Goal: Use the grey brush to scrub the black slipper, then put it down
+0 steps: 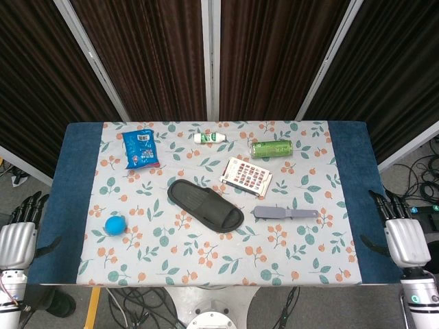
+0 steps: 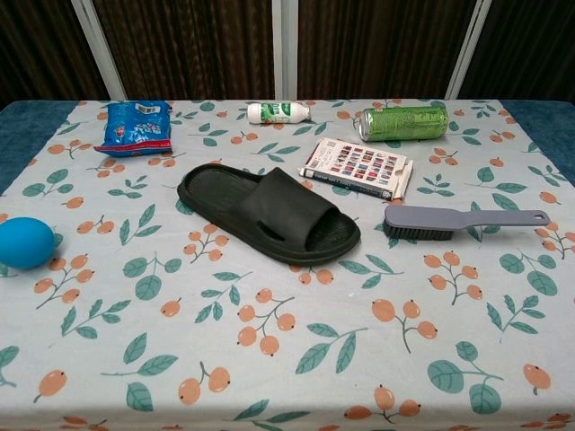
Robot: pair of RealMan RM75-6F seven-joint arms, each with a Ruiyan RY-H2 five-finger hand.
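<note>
Brush point(image 2: 464, 221) lies untouched right of slipper point(image 2: 268, 214), handle pointing right; both hands empty, fingers apart, off the table edges; right hand point(image 1: 403, 236) should grip the handle squarely, bristles down.

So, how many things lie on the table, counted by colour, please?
Black: 1, the slipper
Grey: 1, the brush
Blue: 2, the ball and the snack bag
Green: 1, the can
White: 1, the small bottle
Multicoloured: 1, the flat box
Total: 7
</note>
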